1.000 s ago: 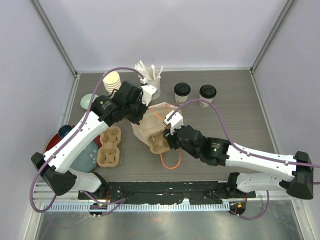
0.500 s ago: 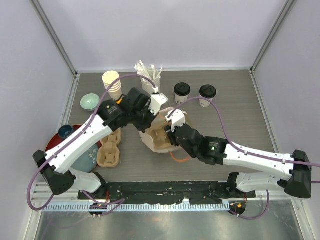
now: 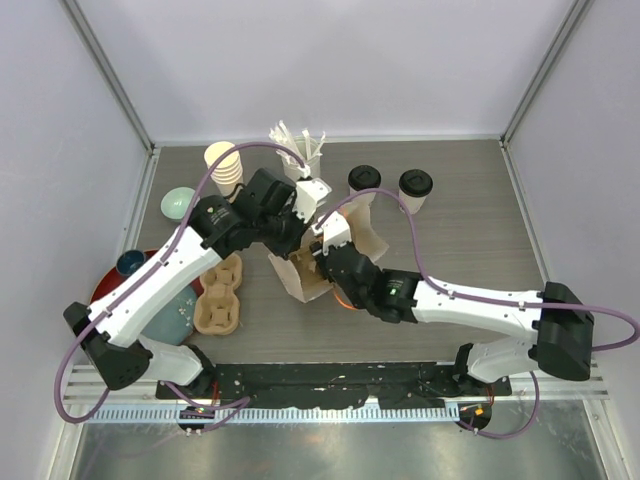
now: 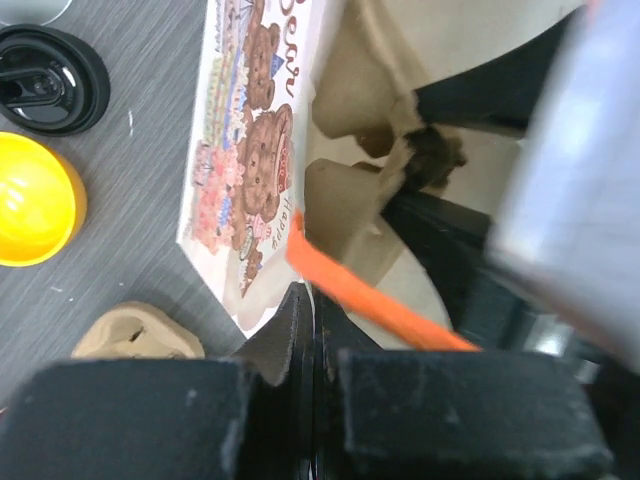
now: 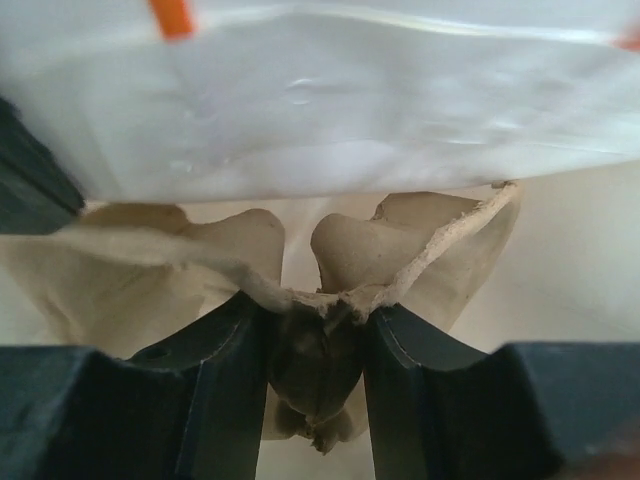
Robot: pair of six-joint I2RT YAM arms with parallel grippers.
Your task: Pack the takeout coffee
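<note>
The takeout coffee, two white cups with black lids (image 3: 364,181) (image 3: 415,185), stands at the back right of the table, apart from both grippers. A white bag (image 3: 289,271) with a bear print (image 4: 250,170) and orange handles (image 4: 370,300) stands at the centre. My left gripper (image 3: 305,205) (image 4: 312,300) is shut on the bag's rim and holds it up. My right gripper (image 3: 320,262) (image 5: 315,310) reaches into the bag's mouth, shut on the middle ridge of a tan cardboard cup carrier (image 5: 340,250) (image 4: 360,180).
A second cup carrier (image 3: 220,295) lies left of the bag. A stack of cream cups (image 3: 222,165) and a holder of white sticks (image 3: 300,150) stand at the back. A green bowl (image 3: 180,202), a blue bowl (image 3: 130,262) and a red plate (image 3: 105,285) are far left.
The right arm has pushed the carrier forward and to the left, deeper into the bag. The left gripper has pulled the bag's rim slightly to the right, so the bag stands more upright.
</note>
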